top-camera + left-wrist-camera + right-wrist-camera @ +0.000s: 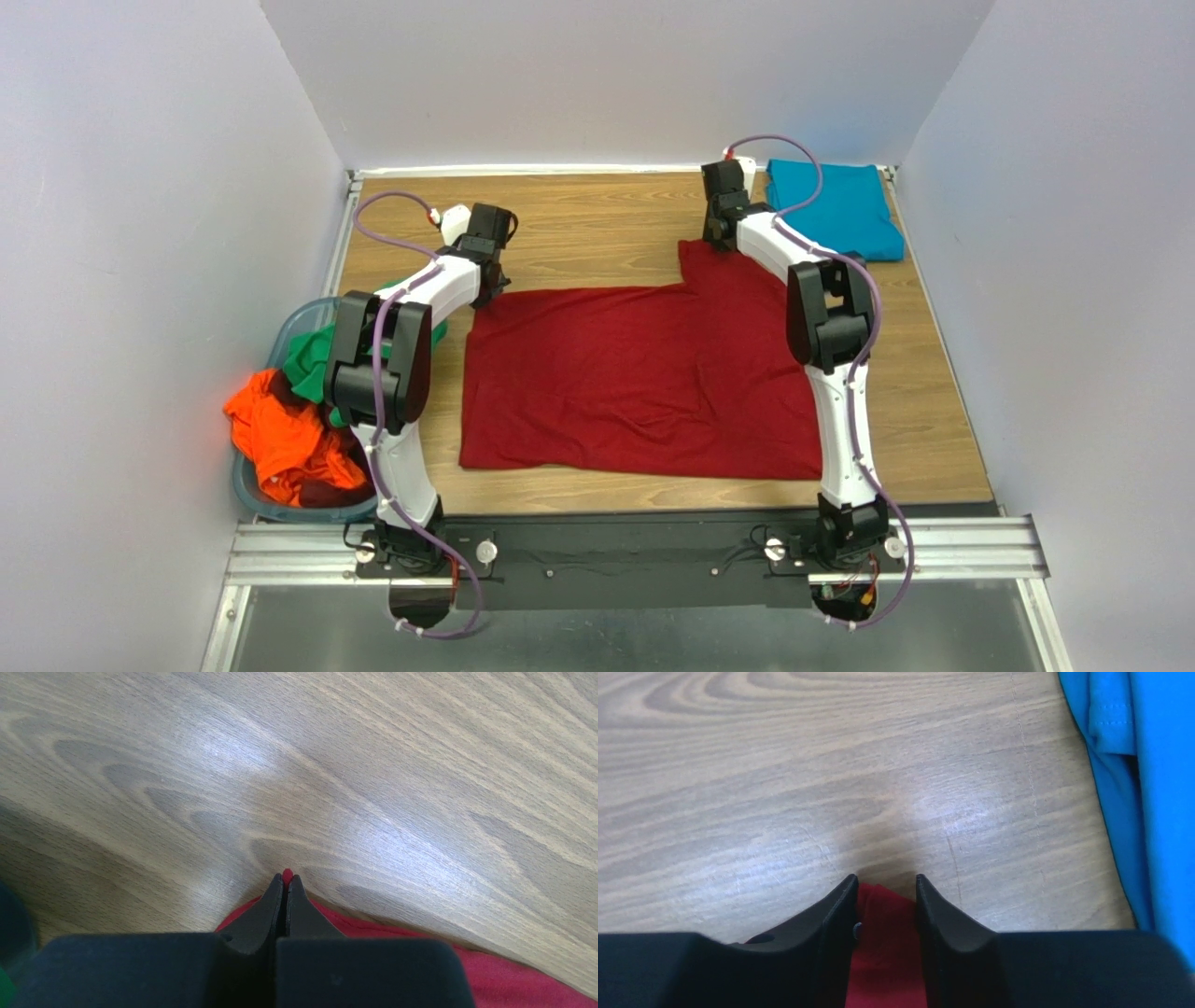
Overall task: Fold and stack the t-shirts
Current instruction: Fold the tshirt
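Note:
The dark red t-shirt (638, 378) lies spread flat on the wooden table (603, 224), one sleeve sticking out at its far right. My left gripper (481, 294) is at the shirt's far left corner. In the left wrist view it (287, 878) is shut on that corner, a tip of red cloth (505, 980) peeking past the fingertips. My right gripper (720, 241) is at the far right sleeve. In the right wrist view it (887, 880) stands partly open, with a fold of red cloth (885, 952) between the fingers.
A folded teal-blue t-shirt (835, 207) lies at the far right corner, close to the right gripper (1151, 777). At the left edge a blue bin (260, 490) holds the green t-shirt (312, 361) and the orange t-shirt (281, 441). White walls enclose the table.

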`<state>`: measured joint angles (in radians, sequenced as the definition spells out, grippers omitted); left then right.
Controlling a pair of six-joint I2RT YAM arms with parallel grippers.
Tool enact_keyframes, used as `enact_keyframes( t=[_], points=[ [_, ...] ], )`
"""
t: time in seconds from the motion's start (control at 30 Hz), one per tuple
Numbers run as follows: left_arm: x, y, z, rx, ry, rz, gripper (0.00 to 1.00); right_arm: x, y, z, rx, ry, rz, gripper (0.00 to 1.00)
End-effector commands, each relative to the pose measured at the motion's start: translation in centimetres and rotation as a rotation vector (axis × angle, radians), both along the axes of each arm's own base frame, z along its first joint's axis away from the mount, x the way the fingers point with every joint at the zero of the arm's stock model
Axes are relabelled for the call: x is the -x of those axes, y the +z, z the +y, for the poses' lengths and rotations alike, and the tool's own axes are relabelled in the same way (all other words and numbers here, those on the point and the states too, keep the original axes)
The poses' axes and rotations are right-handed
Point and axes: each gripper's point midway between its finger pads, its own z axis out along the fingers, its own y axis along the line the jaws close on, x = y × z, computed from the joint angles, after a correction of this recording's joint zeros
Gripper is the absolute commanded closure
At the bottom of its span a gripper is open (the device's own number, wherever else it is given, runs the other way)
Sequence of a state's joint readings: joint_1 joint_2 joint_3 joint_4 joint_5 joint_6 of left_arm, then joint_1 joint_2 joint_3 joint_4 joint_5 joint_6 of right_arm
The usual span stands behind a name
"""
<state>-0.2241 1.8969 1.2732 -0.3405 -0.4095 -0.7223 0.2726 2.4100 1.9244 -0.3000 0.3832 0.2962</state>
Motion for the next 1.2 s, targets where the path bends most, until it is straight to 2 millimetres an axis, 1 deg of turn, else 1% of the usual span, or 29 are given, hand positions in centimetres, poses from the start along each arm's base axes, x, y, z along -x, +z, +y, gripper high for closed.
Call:
enact_keyframes(
  t=[0.0, 0.07, 0.17, 0.2, 0.23, 0.33, 0.37, 0.4, 0.43, 0.47, 0.53, 0.57, 0.6, 0.63, 0.67, 0.7, 0.73, 0.77, 0.8, 0.83, 0.87, 0.9, 0.97, 1.0, 1.07, 1.1, 1.17],
  points=[
    [-0.1, 1.1, -0.5, 0.014, -0.012, -0.031, 1.00, 1.9, -1.1, -0.7, 0.005, 0.001, 0.073, 0.82],
    [-0.2, 1.2, -0.6, 0.015, -0.015, -0.033, 1.00, 1.9, -0.7, -0.5, 0.004, 0.021, 0.071, 0.88],
    [-0.3, 1.5, -1.2, 0.026, -0.025, -0.046, 1.00, 1.6, 0.4, -0.3, 0.009, 0.039, 0.053, 0.96],
    [-0.3, 1.6, -1.2, 0.024, -0.023, -0.049, 1.00, 1.4, 0.9, -0.4, 0.012, 0.041, 0.045, 0.98],
    [-0.2, 1.8, -1.4, 0.029, -0.021, -0.054, 1.00, 1.5, 1.8, -0.4, 0.017, 0.041, 0.032, 0.99],
    [0.1, 2.2, -1.5, 0.036, -0.019, -0.065, 1.00, 2.1, 3.3, -0.6, 0.016, 0.045, 0.019, 0.99],
    [0.1, 2.4, -1.5, 0.038, -0.017, -0.070, 1.00, 2.8, 4.2, -0.8, 0.013, 0.046, 0.013, 0.99],
    [0.4, 2.3, -1.6, 0.040, -0.015, -0.069, 1.00, 3.3, 4.6, -0.8, 0.012, 0.047, 0.013, 0.99],
    [0.6, 2.7, -1.6, 0.044, -0.016, -0.079, 1.00, 3.8, 5.1, -0.8, 0.011, 0.048, 0.010, 0.99],
    [0.8, 2.6, -1.6, 0.045, -0.017, -0.078, 1.00, 5.1, 5.6, -1.0, 0.010, 0.046, 0.016, 0.99],
    [1.1, 3.1, -1.7, 0.049, -0.019, -0.089, 1.00, 6.6, 5.8, -0.9, 0.004, 0.045, 0.025, 0.99],
    [1.3, 3.3, -1.8, 0.050, -0.020, -0.093, 1.00, 7.5, 7.2, -0.9, -0.008, 0.046, 0.006, 0.99],
    [1.8, 2.9, -1.9, 0.050, -0.023, -0.084, 1.00, 9.2, 5.9, -1.2, -0.006, 0.041, 0.043, 0.99],
    [2.0, 3.4, -1.9, 0.055, -0.019, -0.096, 1.00, 10.2, 6.1, -0.9, -0.005, 0.041, 0.046, 0.99],
    [2.2, 3.4, -1.9, 0.058, -0.020, -0.099, 1.00, 11.2, 6.2, -1.1, 0.000, 0.031, 0.047, 0.99],
    [2.7, 2.8, -1.8, 0.057, -0.019, -0.088, 1.00, 11.9, 8.1, -1.1, -0.019, 0.025, 0.011, 0.99],
    [2.9, 3.3, -2.0, 0.066, -0.024, -0.103, 1.00, 13.7, 7.0, -1.2, -0.011, 0.026, 0.044, 0.99],
    [3.2, 3.2, -2.1, 0.069, -0.028, -0.100, 1.00, 14.5, 7.2, -1.1, -0.017, 0.026, 0.041, 0.99],
    [3.8, 2.7, -2.1, 0.068, -0.030, -0.093, 1.00, 15.4, 8.7, -1.2, -0.038, 0.024, 0.013, 0.99],
    [4.0, 3.1, -2.3, 0.075, -0.034, -0.102, 1.00, 16.2, 8.9, -0.9, -0.045, 0.037, 0.011, 0.99],
    [4.2, 3.2, -2.3, 0.076, -0.031, -0.108, 1.00, 17.7, 8.1, -1.1, -0.042, 0.043, 0.034, 0.99],
    [4.7, 3.3, -2.3, 0.080, -0.028, -0.117, 1.00, 19.1, 8.3, -1.0, -0.054, 0.051, 0.031, 0.99],
    [5.1, 3.8, -2.4, 0.087, -0.029, -0.134, 1.00, 20.3, 8.7, -0.9, -0.074, 0.060, 0.027, 0.99],
    [5.6, 4.3, -2.2, 0.089, -0.027, -0.151, 1.00, 20.9, 8.8, -0.8, -0.085, 0.068, 0.026, 0.99],
    [6.1, 4.8, -2.1, 0.092, -0.015, -0.169, 1.00, 22.4, 9.2, -0.9, -0.098, 0.077, 0.020, 0.99],
    [6.7, 5.1, -1.9, 0.096, -0.010, -0.180, 1.00, 23.0, 9.2, -0.9, -0.101, 0.077, 0.030, 0.99],
    [7.2, 5.4, -1.7, 0.101, -0.005, -0.196, 1.00, 24.0, 9.7, -1.2, -0.102, 0.074, 0.024, 0.99]
  ],
)
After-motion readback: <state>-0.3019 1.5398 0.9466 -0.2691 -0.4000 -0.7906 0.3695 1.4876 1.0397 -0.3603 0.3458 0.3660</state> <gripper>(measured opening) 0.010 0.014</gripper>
